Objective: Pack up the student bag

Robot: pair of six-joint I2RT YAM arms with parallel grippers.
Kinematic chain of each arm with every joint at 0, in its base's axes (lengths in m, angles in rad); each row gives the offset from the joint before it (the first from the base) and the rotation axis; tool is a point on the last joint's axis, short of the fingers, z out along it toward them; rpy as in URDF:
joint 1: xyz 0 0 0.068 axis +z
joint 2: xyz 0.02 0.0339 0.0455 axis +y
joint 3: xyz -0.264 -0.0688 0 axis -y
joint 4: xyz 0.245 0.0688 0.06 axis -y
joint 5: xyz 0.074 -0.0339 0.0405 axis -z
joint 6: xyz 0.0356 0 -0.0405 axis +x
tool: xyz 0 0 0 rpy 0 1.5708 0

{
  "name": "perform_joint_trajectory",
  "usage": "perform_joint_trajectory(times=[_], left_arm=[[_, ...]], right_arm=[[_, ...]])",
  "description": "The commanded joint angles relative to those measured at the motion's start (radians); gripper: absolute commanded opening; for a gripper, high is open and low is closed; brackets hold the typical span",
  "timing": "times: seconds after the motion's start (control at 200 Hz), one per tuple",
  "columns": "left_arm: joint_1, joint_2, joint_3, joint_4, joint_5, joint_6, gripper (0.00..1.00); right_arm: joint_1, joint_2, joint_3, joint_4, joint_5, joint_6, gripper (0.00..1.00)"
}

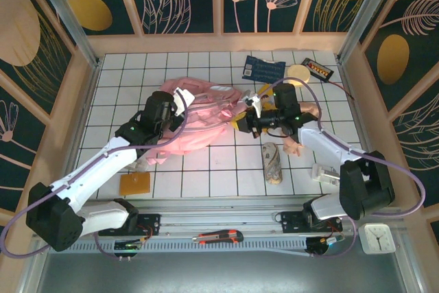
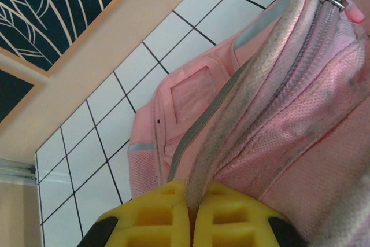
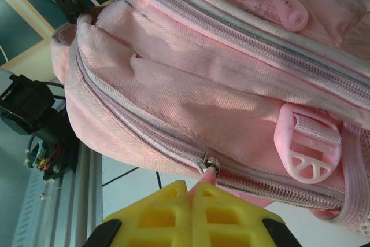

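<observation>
- While the large soft pink fabric backpack [image 1: 199, 118] is lying mid-way on the white tiled bench [image 1: 206, 173], the left claw [image 2: 193, 201] is pinching its greyish trim band [image 2: 231, 114].
- The right claw [image 3: 191, 198] is pinching the pink zip pull tab [image 3: 202, 183] (opening the bag, I judge).
- The next move is calling for a pull along the zip while the left is bracing.

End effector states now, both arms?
Left end effector: closed, pinching a piped edge of the large soft pink fabric backpack.
Right end effector: closed on its pink zipper pull.
</observation>
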Motion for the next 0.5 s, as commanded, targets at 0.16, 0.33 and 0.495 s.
perform_joint_trajectory(times=[0.16, 0.33, 0.495], left_arm=[[0.004, -0.024, -0.008, 0.08, -0.205, 0.037, 0.0], [0.004, -0.048, -0.049, 0.101, -0.284, 0.079, 0.0], [0.005, -0.063, -0.056, 0.093, -0.279, 0.076, 0.0]], right_arm=[[0.007, -0.105, -0.06, 0.171, -0.117, 0.198, 0.0], [-0.048, -0.167, -0.066, 0.129, -0.059, 0.182, 0.0], [-0.045, -0.151, -0.034, 0.08, -0.058, 0.153, 0.0]])
